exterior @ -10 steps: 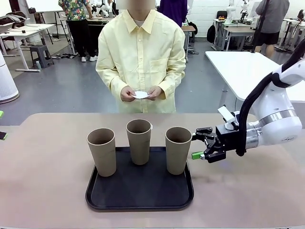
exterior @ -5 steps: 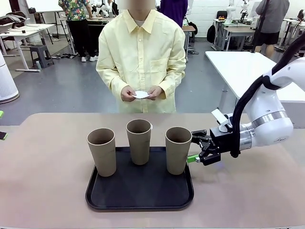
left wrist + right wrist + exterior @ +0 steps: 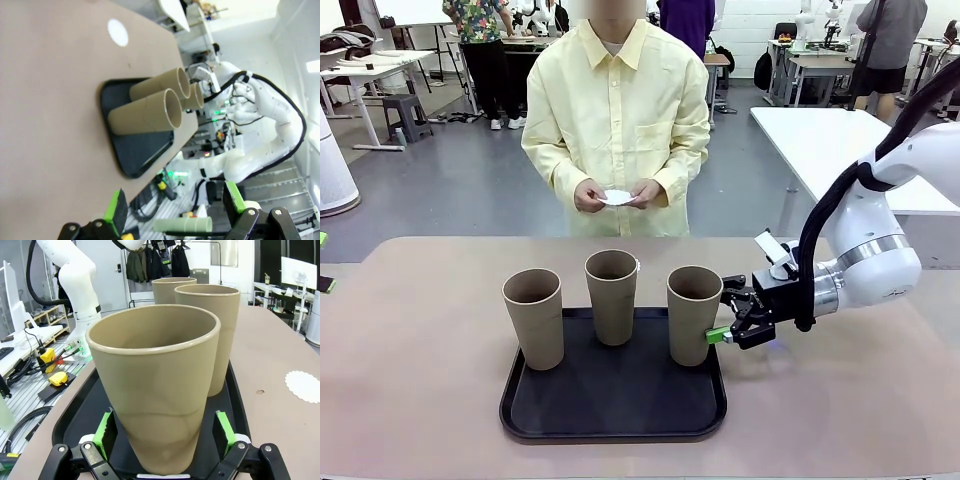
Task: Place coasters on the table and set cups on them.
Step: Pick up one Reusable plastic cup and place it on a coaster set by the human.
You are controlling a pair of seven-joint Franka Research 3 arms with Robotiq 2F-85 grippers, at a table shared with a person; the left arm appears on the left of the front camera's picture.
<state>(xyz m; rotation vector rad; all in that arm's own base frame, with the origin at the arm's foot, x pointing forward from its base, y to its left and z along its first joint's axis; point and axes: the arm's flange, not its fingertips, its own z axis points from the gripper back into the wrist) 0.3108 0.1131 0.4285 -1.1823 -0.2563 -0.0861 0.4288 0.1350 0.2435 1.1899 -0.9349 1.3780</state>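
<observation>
Right arm point(image 3: 895, 275): glossy white rounded shells, fat bulbous joint behind the jaws. Brushed silver band point(image 3: 832, 290) rings the wrist just behind the right jaws. Thick black cable point(image 3: 820, 225) arcs from behind the jaws up along the white shell. Small white camera block point(image 3: 772, 248) sits above the jaws' base. Right jaws are black linkage bars with bright green pads point(image 3: 106, 432) on the inner faces and silver pins point(image 3: 87, 445) at the pivots below the pads. Left jaws have the same build: black links, green pads point(image 3: 116, 215), silver pivot pin point(image 3: 70, 227). Left arm point(image 3: 75, 275): white tapered segments, black hose alongside.
</observation>
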